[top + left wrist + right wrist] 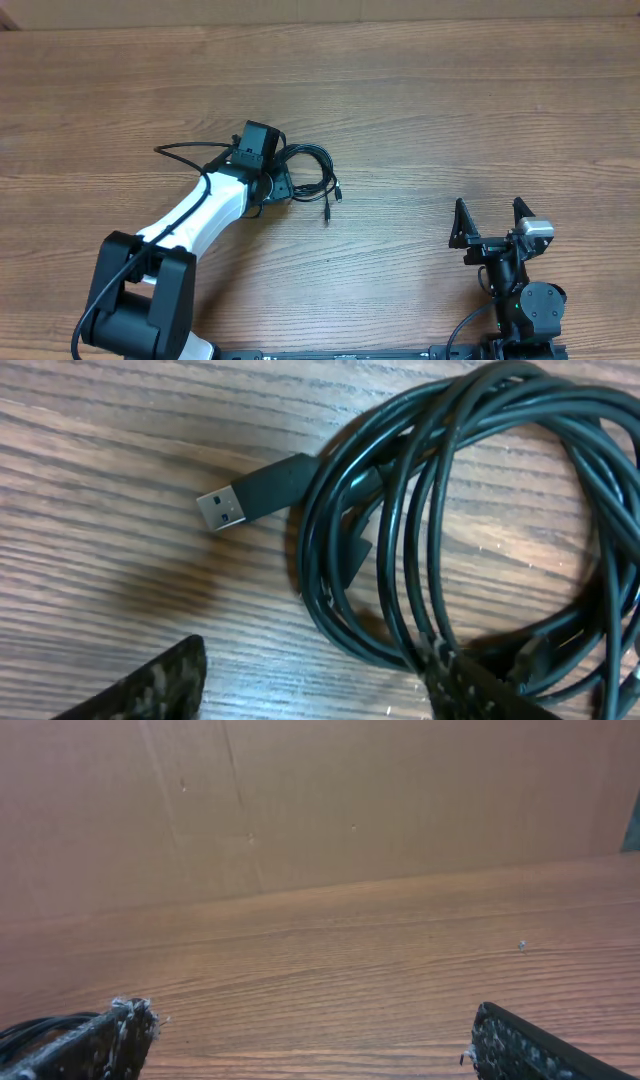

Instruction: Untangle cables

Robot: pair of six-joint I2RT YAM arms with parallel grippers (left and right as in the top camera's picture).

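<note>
Your left gripper (315, 695) hangs over the cables (305, 175) mid-table, jaws apart, one finger (480, 690) across the coil's rim. A USB plug (250, 495) juts out. Bare table (450, 100) stretches rightward to your right gripper (490, 222), spread wide near the front edge.

The left arm (200, 212) is seen as a smooth white shell between black joints, joined to a bulky black base housing (140, 300), and a thin black wire (186, 204) is run along it. A boxy black camera block (262, 140) is carried at its wrist. The right arm (522, 295) is black throughout, with a small silver-grey block (536, 230) mounted by the right gripper (490, 222). The fingers (100, 1042) are black, their pads flecked with pale scuffs.
</note>
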